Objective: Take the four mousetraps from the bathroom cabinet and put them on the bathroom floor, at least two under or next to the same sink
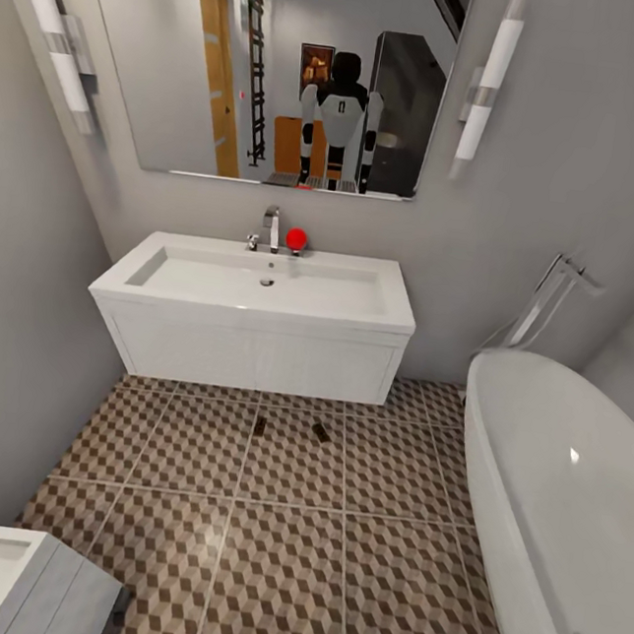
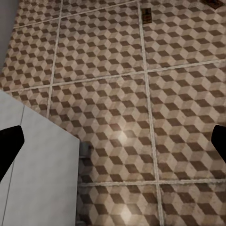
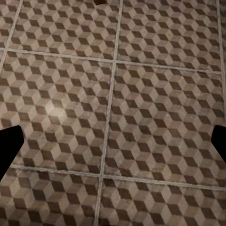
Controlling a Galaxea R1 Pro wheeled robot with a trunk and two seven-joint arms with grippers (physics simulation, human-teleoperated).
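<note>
Both grippers, left (image 2: 113, 141) and right (image 3: 113, 141), hang spread wide and empty; two mousetraps (image 1: 321, 432) lie at 12 o'clock below the bathroom sink (image 1: 256, 329), so you likely fetch more from the cabinet.

A white bathtub (image 1: 571, 507) stands right, a mirror (image 1: 288, 66) on the wall.

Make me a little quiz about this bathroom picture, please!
1. How many mousetraps lie on the bathroom floor in front of the bathroom sink?
2. True or false: the bathtub is at the head view's right.
3. What colour is the ball beside the faucet: A green, B red, C blue?

Key: 1. Two. 2. True. 3. B.
</note>
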